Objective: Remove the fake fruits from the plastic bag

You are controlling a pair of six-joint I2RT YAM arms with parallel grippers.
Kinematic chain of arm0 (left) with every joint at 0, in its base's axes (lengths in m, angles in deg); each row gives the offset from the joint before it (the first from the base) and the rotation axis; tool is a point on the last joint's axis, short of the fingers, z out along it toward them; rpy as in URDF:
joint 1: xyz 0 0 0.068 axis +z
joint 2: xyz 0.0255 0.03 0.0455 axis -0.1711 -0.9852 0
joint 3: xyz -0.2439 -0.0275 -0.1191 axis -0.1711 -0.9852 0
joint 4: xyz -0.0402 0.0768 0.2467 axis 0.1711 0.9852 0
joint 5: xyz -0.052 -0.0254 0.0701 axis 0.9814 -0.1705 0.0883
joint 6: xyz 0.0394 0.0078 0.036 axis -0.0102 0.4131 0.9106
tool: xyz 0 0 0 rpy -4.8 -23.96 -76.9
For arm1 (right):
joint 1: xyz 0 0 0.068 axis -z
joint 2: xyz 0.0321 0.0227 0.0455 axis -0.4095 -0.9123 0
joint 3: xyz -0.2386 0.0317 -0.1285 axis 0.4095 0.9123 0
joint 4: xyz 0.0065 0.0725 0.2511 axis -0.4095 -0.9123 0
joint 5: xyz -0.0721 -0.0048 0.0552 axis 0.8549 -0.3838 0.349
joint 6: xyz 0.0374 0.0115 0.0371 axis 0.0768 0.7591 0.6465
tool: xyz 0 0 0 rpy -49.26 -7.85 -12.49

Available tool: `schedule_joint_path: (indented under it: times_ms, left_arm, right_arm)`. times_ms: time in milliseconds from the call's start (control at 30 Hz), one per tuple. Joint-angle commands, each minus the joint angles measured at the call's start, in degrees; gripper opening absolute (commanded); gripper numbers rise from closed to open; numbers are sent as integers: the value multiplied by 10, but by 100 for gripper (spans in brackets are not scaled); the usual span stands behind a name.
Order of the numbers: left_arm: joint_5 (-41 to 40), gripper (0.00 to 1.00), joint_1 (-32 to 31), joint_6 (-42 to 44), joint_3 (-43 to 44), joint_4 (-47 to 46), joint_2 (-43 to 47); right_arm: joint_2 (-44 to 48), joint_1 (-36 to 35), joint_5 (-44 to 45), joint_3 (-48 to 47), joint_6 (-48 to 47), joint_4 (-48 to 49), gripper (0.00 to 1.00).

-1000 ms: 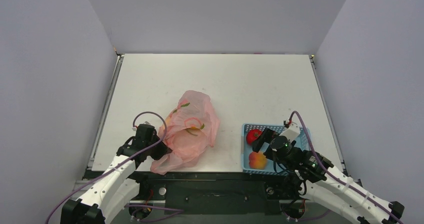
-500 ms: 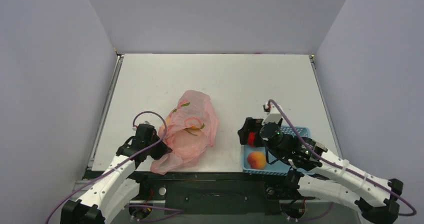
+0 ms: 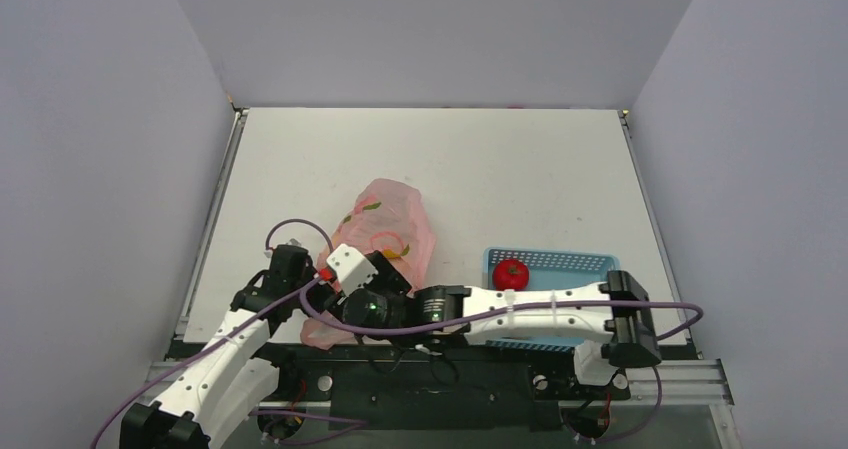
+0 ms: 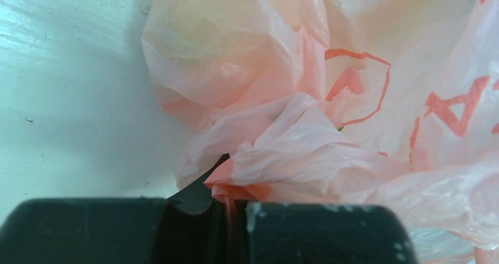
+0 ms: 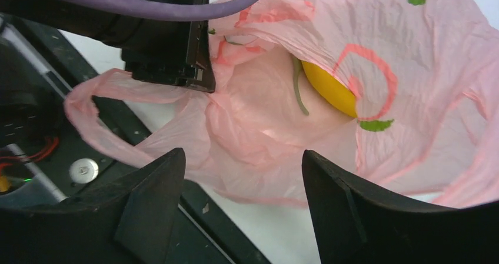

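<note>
- Our right gripper [image 5: 242, 164] is spread wide open with nothing in it. It hovers right at the mouth of the plastic bag [image 5: 259, 140] and points into the opening.
- Dead ahead of it there's only the bag's pink inner wall. The yellow banana [image 5: 332, 87] sits deeper inside the bag, ahead and off to the gripper's right.
- In the right wrist view the banana's long axis runs on a slant, upper left down to lower right. We reckon the reach needs a shift right and a bit of wrist roll, so the jaws close across the banana and not along it.
- Our left gripper [image 4: 234, 208] is clamped tight on a bunched fold of the bag's rim, on the bag's near-left side. It looks like it's propping the mouth open, so the right arm is the free one and the nearer one.
- Outside the bag, off to its right, the red tomato [image 3: 510, 273] sits in the blue basket [image 3: 560, 261].
- We can't tell what else is in the bag, because the crinkly plastic hides it.
</note>
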Motion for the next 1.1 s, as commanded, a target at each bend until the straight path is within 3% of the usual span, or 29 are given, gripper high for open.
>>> schedule_joint_path:
  times_ms: [0, 133, 300, 467, 600, 733, 900, 1067]
  left_arm:
    - [10, 0, -3, 17, 41, 13, 7]
    - [7, 0, -3, 28, 65, 38, 16]
    - [-11, 0, -3, 33, 105, 69, 40]
    - [3, 0, -3, 32, 130, 75, 41]
    - [31, 0, -4, 20, 135, 70, 40]
    - [44, 0, -4, 9, 127, 57, 49]
    - [60, 0, -4, 7, 94, 39, 43]
    - [64, 0, -4, 8, 63, 25, 48]
  right_arm:
    - [-74, 13, 63, -50, -74, -5, 67]
    - [-118, 39, 47, -66, -99, 6, 60]
    - [-127, 72, 16, -18, -117, 95, 51]
    - [-123, 115, -22, 37, -95, 195, 51]
    - [-124, 156, -11, 37, 17, 218, 51]
    - [-120, 181, -12, 58, 68, 256, 53]
    - [-145, 213, -63, 70, 67, 287, 54]
    - [-161, 229, -104, 92, -3, 338, 54]
